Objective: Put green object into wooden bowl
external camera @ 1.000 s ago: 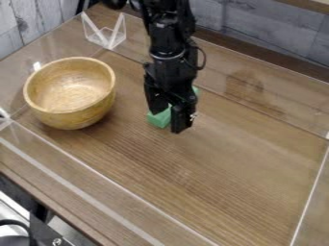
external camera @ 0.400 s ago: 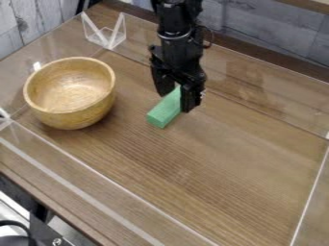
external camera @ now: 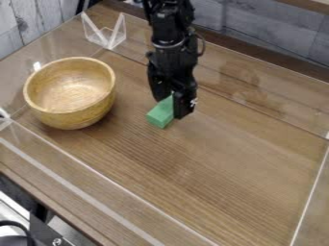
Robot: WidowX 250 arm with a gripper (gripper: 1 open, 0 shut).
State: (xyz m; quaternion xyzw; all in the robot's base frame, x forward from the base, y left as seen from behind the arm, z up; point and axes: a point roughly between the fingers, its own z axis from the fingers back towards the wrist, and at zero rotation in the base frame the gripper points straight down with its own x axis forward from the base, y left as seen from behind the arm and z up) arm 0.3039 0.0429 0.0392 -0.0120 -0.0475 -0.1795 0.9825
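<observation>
While the black gripper (external camera: 171,104) points down at the centre of the frame with its fingers spread apart, the green block (external camera: 161,114) lies on the wooden table (external camera: 218,163) right beneath them, its upper end hidden behind the fingers. The wooden bowl (external camera: 71,91) sits at the left, apart from the block.

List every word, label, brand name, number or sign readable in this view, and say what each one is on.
None: no text can be read anywhere in this view.
green object: plain, no marking.
wooden bowl: only wood grain.
gripper: black body, no legible label at this size.
table: bare wood grain, no print.
</observation>
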